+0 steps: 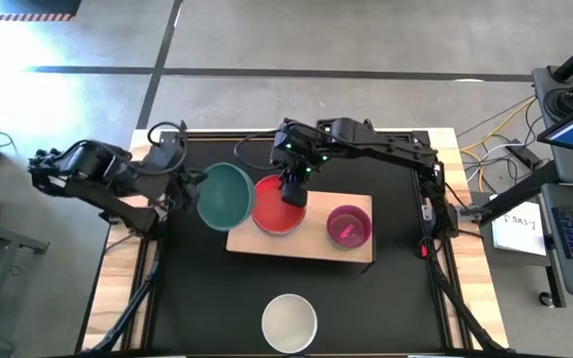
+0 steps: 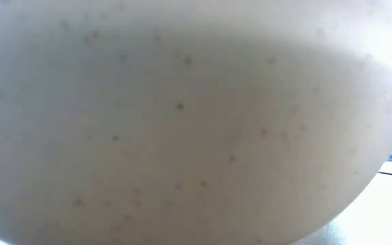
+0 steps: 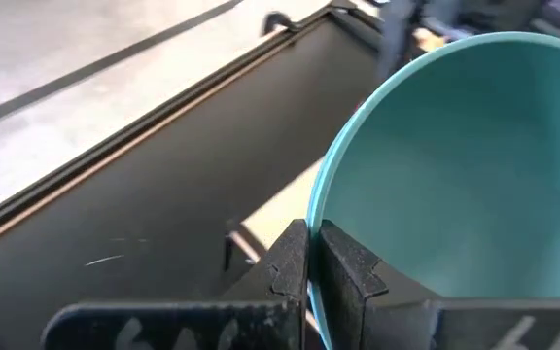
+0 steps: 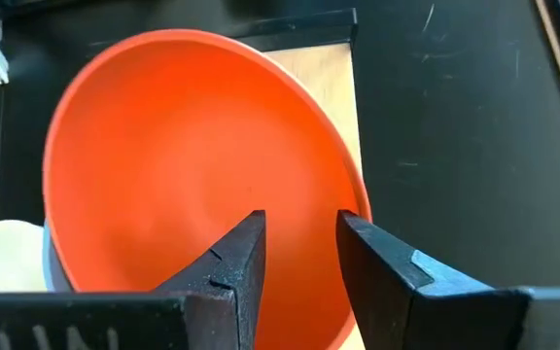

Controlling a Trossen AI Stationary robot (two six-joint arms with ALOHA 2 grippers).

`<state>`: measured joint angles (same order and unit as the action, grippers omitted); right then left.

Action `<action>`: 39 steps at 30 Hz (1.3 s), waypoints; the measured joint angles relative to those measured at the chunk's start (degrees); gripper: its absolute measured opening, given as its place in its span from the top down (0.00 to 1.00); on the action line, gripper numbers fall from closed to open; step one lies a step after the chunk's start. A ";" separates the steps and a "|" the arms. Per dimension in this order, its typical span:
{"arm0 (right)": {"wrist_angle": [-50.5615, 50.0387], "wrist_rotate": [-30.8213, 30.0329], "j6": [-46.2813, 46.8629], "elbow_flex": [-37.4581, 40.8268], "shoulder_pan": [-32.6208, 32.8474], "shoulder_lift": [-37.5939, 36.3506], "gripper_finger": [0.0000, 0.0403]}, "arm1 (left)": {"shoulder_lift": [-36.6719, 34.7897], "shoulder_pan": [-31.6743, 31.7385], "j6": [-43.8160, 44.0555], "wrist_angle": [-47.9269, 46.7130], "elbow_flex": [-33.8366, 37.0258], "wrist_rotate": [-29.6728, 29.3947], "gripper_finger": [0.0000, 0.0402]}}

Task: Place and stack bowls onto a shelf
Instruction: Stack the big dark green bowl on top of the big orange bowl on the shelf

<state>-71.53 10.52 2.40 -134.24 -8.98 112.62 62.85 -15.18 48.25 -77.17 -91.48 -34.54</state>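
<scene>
Nearest me, the round cream-white plastic bowl [image 1: 288,322] sat alone; only the low view showed its speckled wall. On the pale wooden shelf [image 1: 359,248], my right gripper [image 4: 299,255] straddled the red plastic bowl's [image 1: 275,206] rim, fingers parted. My left gripper [image 3: 313,261] pinched the teal plastic bowl [image 1: 225,194].

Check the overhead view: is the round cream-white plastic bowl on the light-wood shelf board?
No, the cream-white bowl sits on the black tabletop, apart from the shelf board.
</scene>
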 joint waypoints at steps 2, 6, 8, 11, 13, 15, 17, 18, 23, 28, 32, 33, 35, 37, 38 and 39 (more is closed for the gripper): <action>0.03 0.23 -0.03 0.05 0.04 0.06 0.71 | 0.00 -1.39 0.00 0.83 0.00 0.04 1.00; 0.07 3.51 1.01 0.05 0.23 -0.22 0.71 | 0.22 -3.53 0.19 2.39 0.00 0.03 1.00; -0.11 5.84 2.58 0.02 0.25 -0.30 0.71 | 0.72 -4.31 0.15 3.17 0.00 0.03 1.00; -1.16 7.71 4.03 -0.58 0.25 -0.89 0.71 | 2.23 -5.23 -1.58 5.30 0.00 0.05 1.00; -1.47 7.80 4.05 -0.58 0.23 -2.50 0.71 | 3.58 -5.44 -3.37 7.00 0.00 0.08 1.00; -2.08 7.46 4.10 -0.74 0.23 -4.52 0.71 | 4.98 -5.44 -5.24 8.39 0.00 0.15 1.00; -1.93 6.86 4.57 -0.78 0.23 -6.43 0.71 | 6.36 -5.40 -7.08 9.68 0.00 0.12 1.00; -1.89 5.96 4.93 -0.78 0.35 -7.14 0.71 | 6.97 -5.40 -8.02 10.37 0.00 -0.12 1.00; -1.95 2.85 6.74 -0.78 1.84 -9.15 0.71 | 8.68 -5.36 -11.80 14.77 0.00 -3.35 1.00; -2.12 2.76 6.56 -0.76 3.85 -9.16 0.71 | 10.51 -5.11 -14.18 19.28 0.00 -3.92 1.00; -2.85 2.77 5.97 -0.76 4.63 -9.11 0.71 | 13.25 -4.51 -14.55 19.32 0.02 -5.88 1.00; -3.40 2.71 5.93 -0.76 4.68 -9.11 0.71 | 13.97 -4.44 -14.58 19.31 0.02 -7.03 1.00; -4.31 2.11 5.93 -0.76 4.87 -9.11 0.71 | 15.21 -3.97 -14.58 19.26 0.07 -8.17 1.00; -5.38 1.06 5.93 -0.76 4.97 -9.11 0.71 | 16.02 -3.37 -14.58 19.26 0.03 -8.20 1.00; -6.06 0.84 5.91 -0.76 4.99 -9.11 0.71 | 16.42 -3.11 -14.56 19.30 -0.01 -8.27 1.00; -6.57 0.83 5.85 -0.76 4.99 -9.11 0.71 | 16.82 -2.86 -14.40 19.31 -0.07 -8.31 1.00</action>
<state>-78.09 11.35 8.25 -135.00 -3.99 103.51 79.67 -18.04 33.85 -57.87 -91.55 -42.85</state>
